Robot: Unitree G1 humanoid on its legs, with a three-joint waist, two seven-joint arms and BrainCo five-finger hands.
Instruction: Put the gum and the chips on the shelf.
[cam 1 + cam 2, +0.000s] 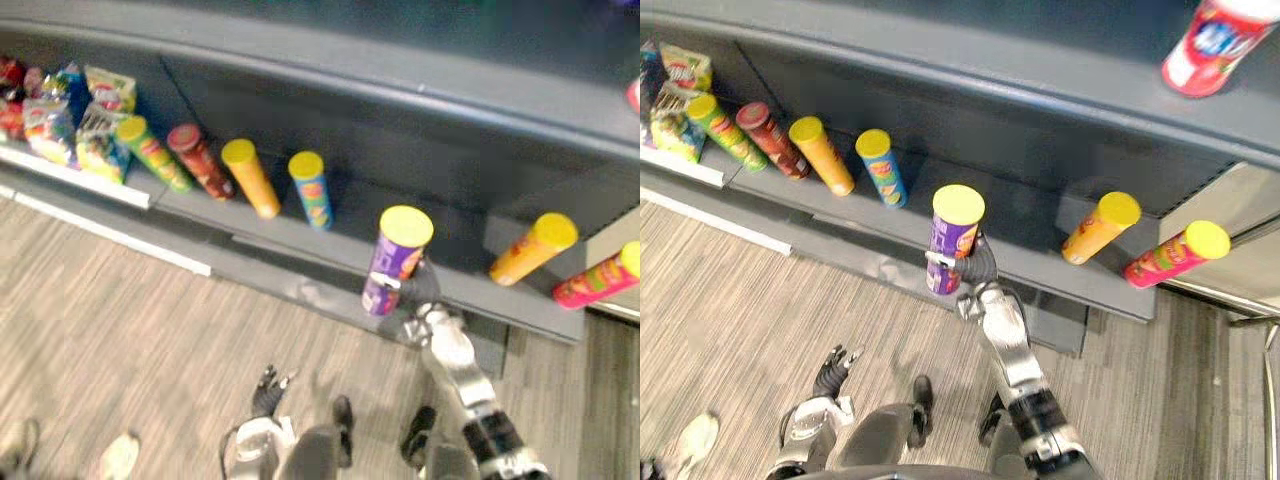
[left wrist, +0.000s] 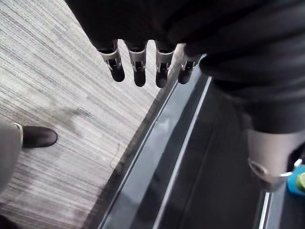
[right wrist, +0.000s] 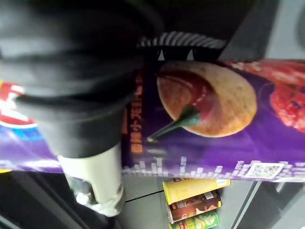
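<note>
Covering part of the purple can (image 3: 214, 109), the right hand (image 1: 977, 268) clasps its lower half at the shelf (image 1: 1035, 222) edge; the left hand (image 2: 139, 67) hangs straight-fingered, empty.

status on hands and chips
Right robot hand shut on purple chips can, upright at shelf front. Left robot hand open, low. Blue can, orange can flanking.

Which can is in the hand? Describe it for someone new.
Look along the low grey shelf. Between the blue can and the orange can, the right hand grips one near the front edge. It is the only purple can, with a yellow lid.
</note>
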